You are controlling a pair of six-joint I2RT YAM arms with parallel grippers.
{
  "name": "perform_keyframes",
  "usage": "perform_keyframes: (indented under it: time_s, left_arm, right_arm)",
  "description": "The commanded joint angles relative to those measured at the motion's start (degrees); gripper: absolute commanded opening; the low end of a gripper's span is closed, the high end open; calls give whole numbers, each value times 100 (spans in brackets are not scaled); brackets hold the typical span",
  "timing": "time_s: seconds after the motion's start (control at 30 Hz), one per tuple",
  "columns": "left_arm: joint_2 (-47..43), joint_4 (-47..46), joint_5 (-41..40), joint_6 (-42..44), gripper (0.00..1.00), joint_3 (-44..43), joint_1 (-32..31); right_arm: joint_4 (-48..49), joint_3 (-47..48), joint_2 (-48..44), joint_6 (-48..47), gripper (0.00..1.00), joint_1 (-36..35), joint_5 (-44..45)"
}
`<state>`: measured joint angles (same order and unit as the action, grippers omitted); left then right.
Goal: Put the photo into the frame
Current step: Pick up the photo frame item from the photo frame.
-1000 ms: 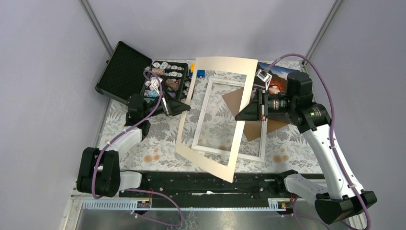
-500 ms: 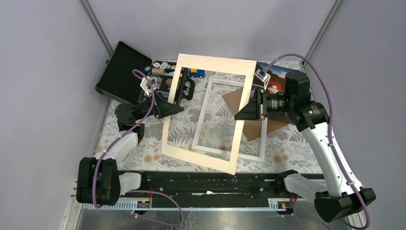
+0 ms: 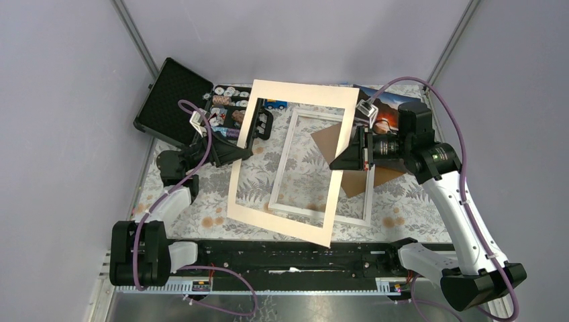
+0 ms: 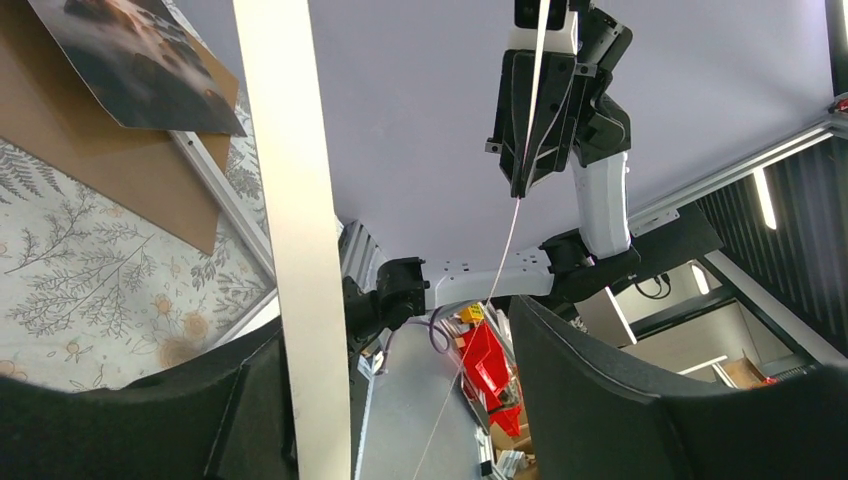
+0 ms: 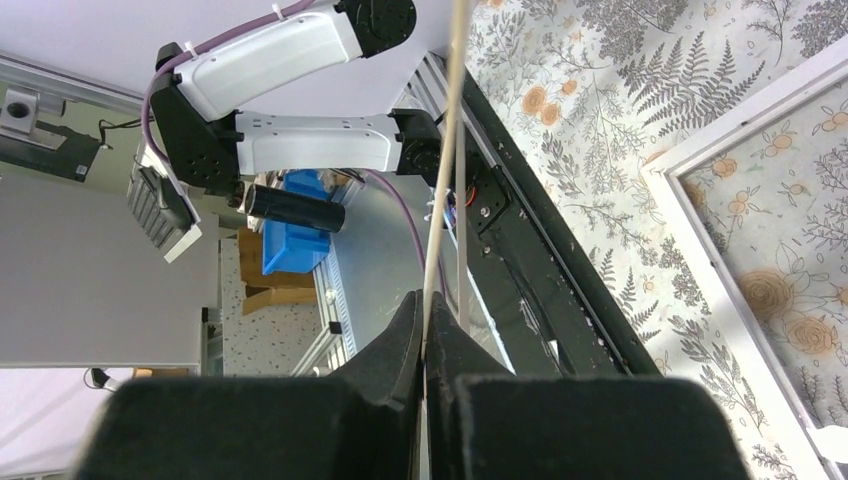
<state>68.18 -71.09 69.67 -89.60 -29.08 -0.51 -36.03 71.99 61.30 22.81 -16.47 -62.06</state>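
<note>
Floral tablecloth (image 3: 213, 218) bears the frame (image 3: 352, 219) flat, lengthwise near-to-far; right gripper (image 3: 334, 163) pinches mat (image 3: 295, 94), left gripper (image 3: 248, 151) gapes.

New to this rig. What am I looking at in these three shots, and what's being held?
Two robot arms are bolted at the near edge of a table with a floral cloth. The wide shot looks down from above and behind them. The other two come from a camera on each wrist, so the dark shapes along the bottom are that arm's own fingers. The right gripper is shut on the right edge of a cream mat board, holding it tilted above the table. The left gripper is open, the mat's left strip between its fingers. Lying flat: the white frame, a brown backing board, the sunset photo far right, an open black case far left.
</note>
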Motion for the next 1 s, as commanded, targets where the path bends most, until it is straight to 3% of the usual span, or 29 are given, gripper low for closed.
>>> perform_keyframes:
  time_s: [0.0, 0.17, 0.43, 0.6, 0.83, 0.97]
  left_arm:
    - [-37, -167, 105, 129, 67, 53, 43]
    - [-1, -246, 102, 147, 56, 148, 224]
    - [47, -825, 92, -144, 53, 212, 269]
    - [123, -925, 25, -235, 43, 294, 403]
    - [194, -1126, -37, -417, 42, 350, 512]
    - [299, -1138, -66, -471, 34, 330, 502]
  right_arm:
    - [-253, 222, 31, -316, 0, -41, 134]
    - [-255, 162, 64, -376, 0, -41, 270]
    - [-251, -103, 119, -384, 0, -29, 562]
    - [-248, -176, 150, -365, 0, 111, 576]
    - [-223, -256, 228, -368, 0, 311, 427]
    - [-164, -285, 343, -322, 0, 311, 286]
